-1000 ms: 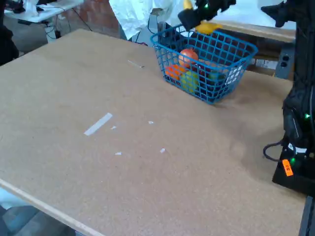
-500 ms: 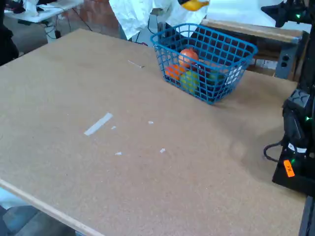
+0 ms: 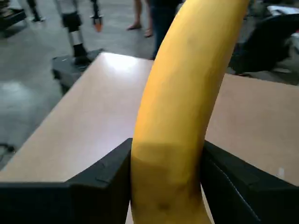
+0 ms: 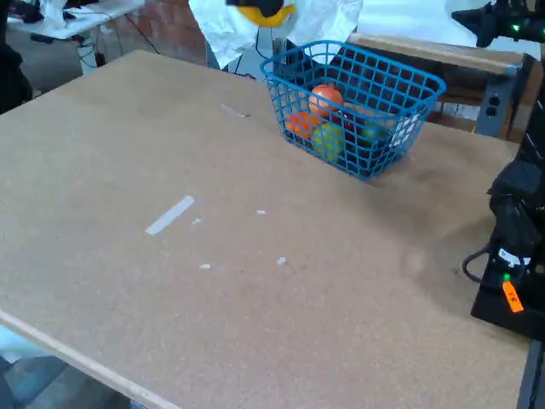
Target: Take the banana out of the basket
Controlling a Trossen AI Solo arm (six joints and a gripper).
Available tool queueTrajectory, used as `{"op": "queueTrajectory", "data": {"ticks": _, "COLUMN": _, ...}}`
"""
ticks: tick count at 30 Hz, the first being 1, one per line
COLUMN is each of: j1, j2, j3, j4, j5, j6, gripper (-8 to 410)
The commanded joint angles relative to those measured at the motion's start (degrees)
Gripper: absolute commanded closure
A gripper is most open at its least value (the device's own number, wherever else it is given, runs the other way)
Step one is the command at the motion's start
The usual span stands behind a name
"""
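In the wrist view the yellow banana (image 3: 180,112) fills the middle of the frame, and my gripper (image 3: 166,184) is shut on its lower part, with a black finger (image 3: 100,182) pressing each side. In the fixed view the banana (image 4: 261,12) hangs high at the top edge, up and to the left of the blue wire basket (image 4: 400,136) and outside its rim. Most of the gripper is cut off there. The basket stands on the table's far right. It holds a round orange-red fruit (image 4: 325,98), a green fruit (image 4: 328,141) and another orange piece (image 4: 300,124).
The arm's black base (image 4: 511,264) with cables stands at the table's right edge. A strip of tape (image 4: 170,215) and small scraps lie mid-table. White cloth (image 4: 226,30) hangs behind the far edge. In the wrist view a person's legs (image 3: 145,21) and a stand (image 3: 74,39) are on the floor beyond the table.
The banana, held in the gripper, has risen from above the basket's far rim and travelled left, now clear of the basket. The fruits in the basket have not moved.
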Motion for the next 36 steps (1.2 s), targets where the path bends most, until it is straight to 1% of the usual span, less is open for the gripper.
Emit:
{"op": "queueTrajectory", "data": {"ticks": 1, "j1": 9.1, "j2": 0.0, "j3": 0.0, "j4": -9.2, "j5": 1.6, "j6": -3.4, "gripper": 402}}
{"op": "queueTrajectory", "data": {"ticks": 6, "j1": 11.7, "j2": 0.0, "j3": 0.0, "j4": -17.0, "j5": 1.7, "j6": -3.4, "gripper": 402}}
{"op": "queueTrajectory", "data": {"ticks": 12, "j1": 13.2, "j2": 0.0, "j3": 0.0, "j4": -23.4, "j5": 2.1, "j6": -3.3, "gripper": 402}}
{"op": "queueTrajectory", "data": {"ticks": 14, "j1": 13.6, "j2": 0.1, "j3": -0.2, "j4": -25.0, "j5": 3.7, "j6": -3.3, "gripper": 402}}
{"op": "queueTrajectory", "data": {"ticks": 16, "j1": 13.9, "j2": 0.1, "j3": -1.3, "j4": -25.2, "j5": 5.6, "j6": -3.4, "gripper": 402}}
{"op": "queueTrajectory", "data": {"ticks": 19, "j1": 13.9, "j2": 0.1, "j3": -4.3, "j4": -25.1, "j5": 5.9, "j6": -3.3, "gripper": 402}}
{"op": "queueTrajectory", "data": {"ticks": 24, "j1": 13.9, "j2": 0.1, "j3": -11.8, "j4": -22.3, "j5": 7.6, "j6": -3.2, "gripper": 402}}
{"op": "queueTrajectory", "data": {"ticks": 32, "j1": 13.9, "j2": 0.1, "j3": -25.5, "j4": -9.2, "j5": 7.8, "j6": -2.7, "gripper": 402}}
{"op": "queueTrajectory", "data": {"ticks": 36, "j1": 13.9, "j2": 0.1, "j3": -30.7, "j4": -4.2, "j5": 8.2, "j6": -2.1, "gripper": 402}}
